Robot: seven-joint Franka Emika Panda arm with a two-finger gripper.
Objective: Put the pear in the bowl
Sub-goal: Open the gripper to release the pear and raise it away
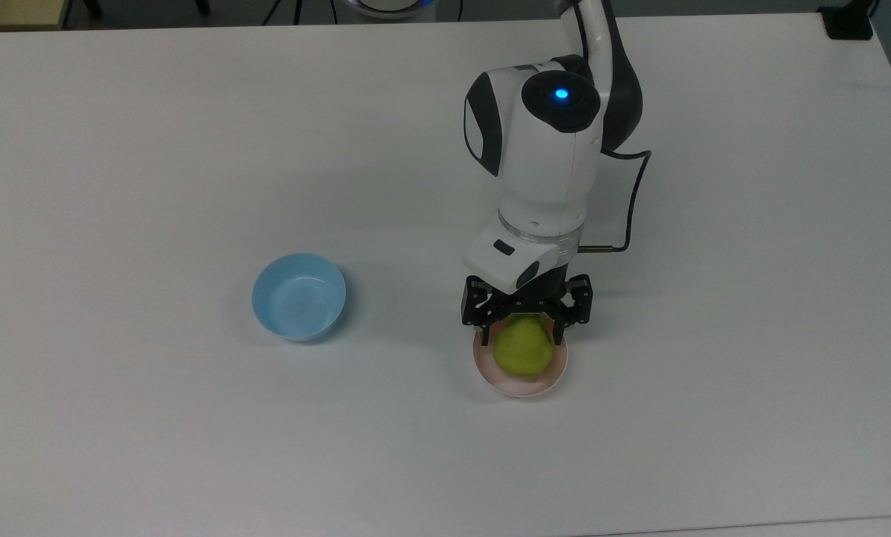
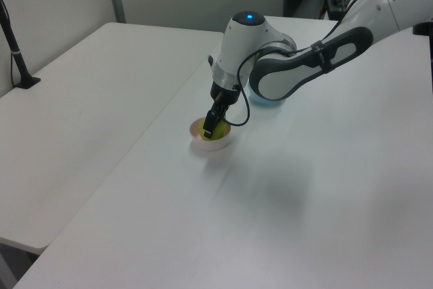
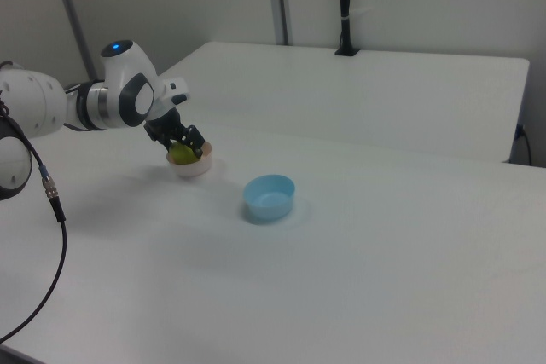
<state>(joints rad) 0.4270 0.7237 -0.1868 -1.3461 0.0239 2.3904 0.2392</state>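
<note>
The gripper (image 1: 524, 328) hangs low over the pink bowl (image 1: 521, 385), its two black fingers (image 1: 479, 312) set on either side of the pear (image 1: 523, 349) and opening away from it. The pear sits down inside the bowl, directly beneath the fingertips; whether its base rests on the bowl's floor cannot be told. In the left view the gripper (image 2: 212, 124) points down into the bowl (image 2: 210, 141), with the pear (image 2: 206, 130) at its tip. The light blue bowl (image 1: 298, 296) stands well apart from the gripper, toward the top view's left, on the white table (image 1: 154, 164).
</note>
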